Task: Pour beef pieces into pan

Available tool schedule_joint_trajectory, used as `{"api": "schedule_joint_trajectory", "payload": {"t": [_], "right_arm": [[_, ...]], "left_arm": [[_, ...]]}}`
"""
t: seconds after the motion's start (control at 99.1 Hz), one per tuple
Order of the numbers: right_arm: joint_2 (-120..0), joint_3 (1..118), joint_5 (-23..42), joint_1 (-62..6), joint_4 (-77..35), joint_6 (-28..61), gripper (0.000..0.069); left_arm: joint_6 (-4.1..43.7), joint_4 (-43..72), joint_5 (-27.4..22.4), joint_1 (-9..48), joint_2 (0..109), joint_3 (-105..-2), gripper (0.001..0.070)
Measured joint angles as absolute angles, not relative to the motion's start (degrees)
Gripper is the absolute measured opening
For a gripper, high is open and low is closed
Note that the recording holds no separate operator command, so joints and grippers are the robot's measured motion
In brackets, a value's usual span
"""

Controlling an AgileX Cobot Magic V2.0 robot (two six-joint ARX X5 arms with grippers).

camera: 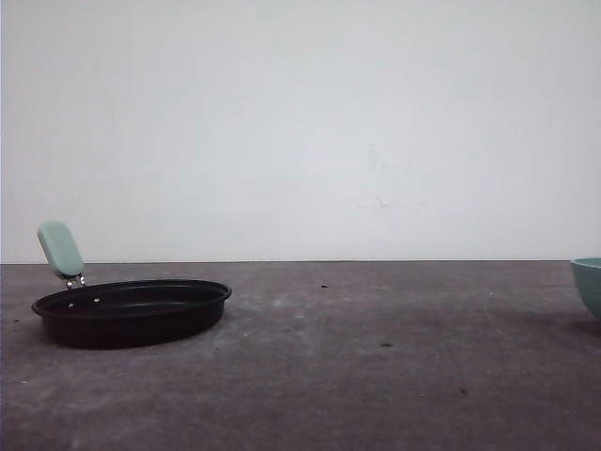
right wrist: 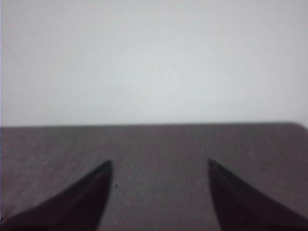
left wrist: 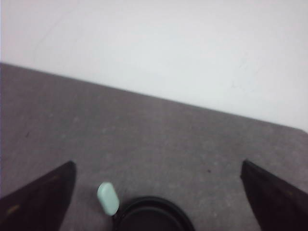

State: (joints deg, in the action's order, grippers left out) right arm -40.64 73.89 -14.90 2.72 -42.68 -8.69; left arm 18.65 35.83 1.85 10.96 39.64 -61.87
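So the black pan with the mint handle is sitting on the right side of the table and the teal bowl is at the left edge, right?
No, swapped. The front view shows the pan on the left and the teal bowl at the right edge.

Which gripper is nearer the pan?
Left. The pan sits just ahead of the open left gripper, between its jaws. The right gripper faces bare table.

I can't read any words, numbers or signs here. I see none on the pan [camera: 131, 313], the bowl [camera: 589, 282], the table [camera: 376, 376] or the wall [camera: 310, 122].
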Motion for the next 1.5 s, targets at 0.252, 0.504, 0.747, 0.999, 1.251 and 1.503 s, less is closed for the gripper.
{"api": "schedule_joint_trajectory", "payload": {"t": [0.252, 0.504, 0.747, 0.999, 1.251, 1.503], "right_arm": [[-42.1, 73.9, -14.5, 2.7, -46.4, -8.4, 0.0633], [-43.7, 73.9, -11.9, 2.4, -46.5, -7.3, 0.0682], [-46.5, 73.9, -10.5, 2.3, -46.5, -7.3, 0.0682], [-50.4, 73.9, -10.5, 1.6, -50.0, -7.1, 0.0682], [-50.5, 73.9, -10.3, 1.2, -52.8, -5.3, 0.0682], [-49.8, 73.9, -9.2, 1.2, -53.5, -4.7, 0.0682]], "left_arm": [[12.7, 44.8, 8.8, 10.9, 41.4, -61.9, 0.0692], [12.6, 44.6, 8.5, 10.9, 40.9, -61.9, 0.0691], [15.8, 43.3, 3.9, 10.5, 48.2, -61.9, 0.0684], [21.2, 37.4, -11.0, 7.5, 66.6, -61.9, 0.0684], [25.8, 35.0, -12.3, 2.6, 78.7, -61.9, 0.0681], [26.4, 30.3, -12.4, 1.5, 87.4, -61.9, 0.0675]]}}
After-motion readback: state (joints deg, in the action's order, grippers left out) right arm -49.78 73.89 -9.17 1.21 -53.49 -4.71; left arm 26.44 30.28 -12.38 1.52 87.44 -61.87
